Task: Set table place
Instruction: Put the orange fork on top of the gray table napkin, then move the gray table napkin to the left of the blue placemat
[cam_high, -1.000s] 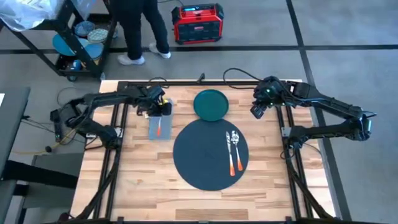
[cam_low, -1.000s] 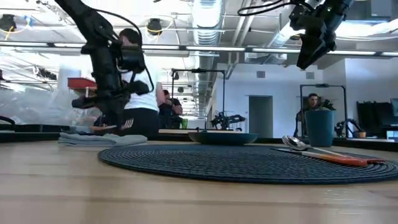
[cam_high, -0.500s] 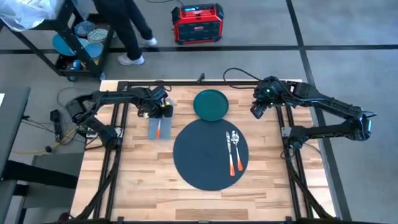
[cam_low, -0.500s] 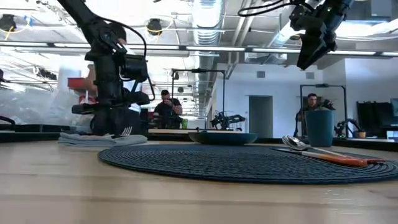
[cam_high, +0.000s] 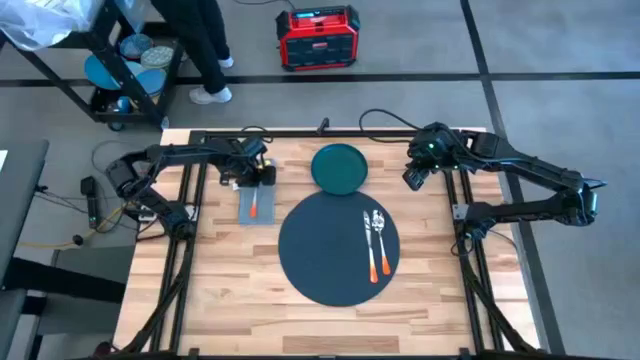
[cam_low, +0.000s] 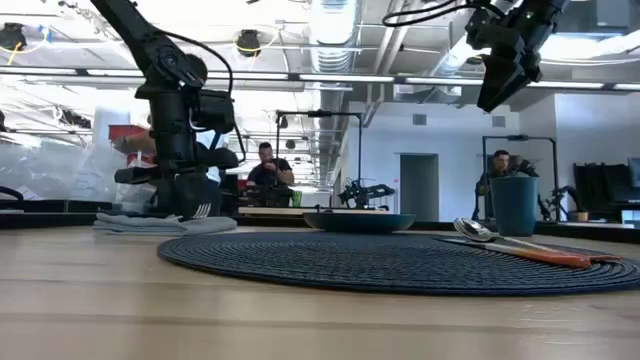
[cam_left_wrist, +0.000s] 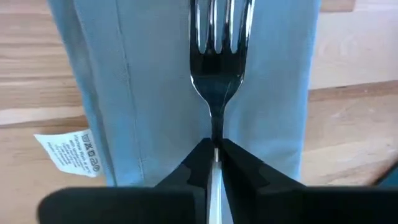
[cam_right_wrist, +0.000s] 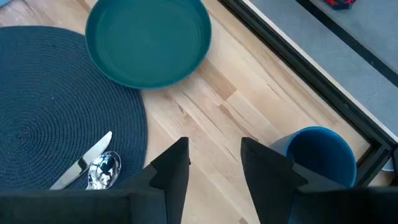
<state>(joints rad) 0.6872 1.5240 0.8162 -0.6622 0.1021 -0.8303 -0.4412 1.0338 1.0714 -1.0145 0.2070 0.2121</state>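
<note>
Left gripper (cam_left_wrist: 214, 163) is clamped on the neck of a fork (cam_left_wrist: 216, 56), its fingers pinched tight around the thin metal stem while the tines lie flat on the blue-grey napkin (cam_left_wrist: 155, 81), which carries a small white label at one edge. Seen from above, that napkin (cam_high: 256, 204) sits at about ten o'clock from the big dark round placemat (cam_high: 325, 250), just beside its rim but apart from it, on the light-wood table (cam_high: 230, 290). The placemat lies near the middle of the table, and on its three o'clock side rest a knife (cam_high: 369, 248) and a spoon (cam_high: 380, 244) with orange handles, side by side. Farther back, at twelve o'clock from the placemat and almost touching its edge, stands the green plate (cam_high: 339, 167). Right gripper (cam_high: 413, 177) hangs above the table at about two o'clock from the placemat, fingers spread and holding nothing, with a blue cup (cam_right_wrist: 322, 157) beyond it near the table's far edge.
</note>
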